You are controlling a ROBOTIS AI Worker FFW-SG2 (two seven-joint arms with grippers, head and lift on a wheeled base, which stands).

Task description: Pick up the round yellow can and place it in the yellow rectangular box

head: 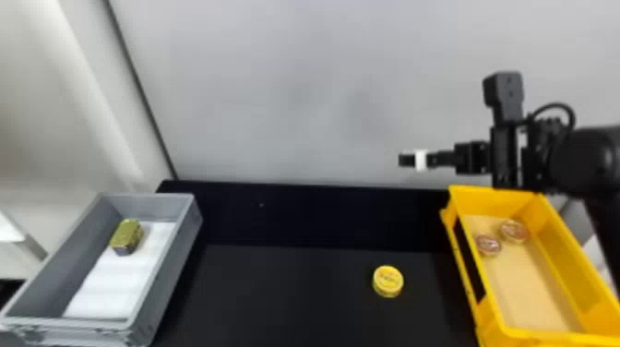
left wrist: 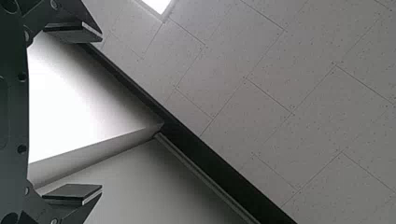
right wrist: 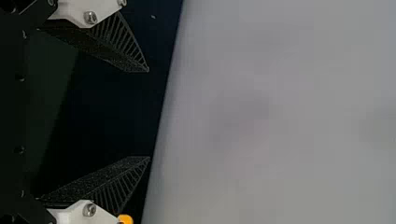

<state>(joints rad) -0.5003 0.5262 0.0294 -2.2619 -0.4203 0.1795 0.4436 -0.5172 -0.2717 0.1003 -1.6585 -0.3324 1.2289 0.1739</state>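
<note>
Right arm [head: 586, 159] points leftward, its gripper [head: 407, 160] spread wide and seemingly level.

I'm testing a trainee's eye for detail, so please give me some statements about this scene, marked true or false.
1. The round yellow can rests on the black table. True.
2. The right hand grips the round yellow can. False: its fingers are open, with nothing between them.
3. Two round tins lie inside the yellow box. True.
4. The gold-topped block is in the yellow box. False: it sits in the grey box.
</note>
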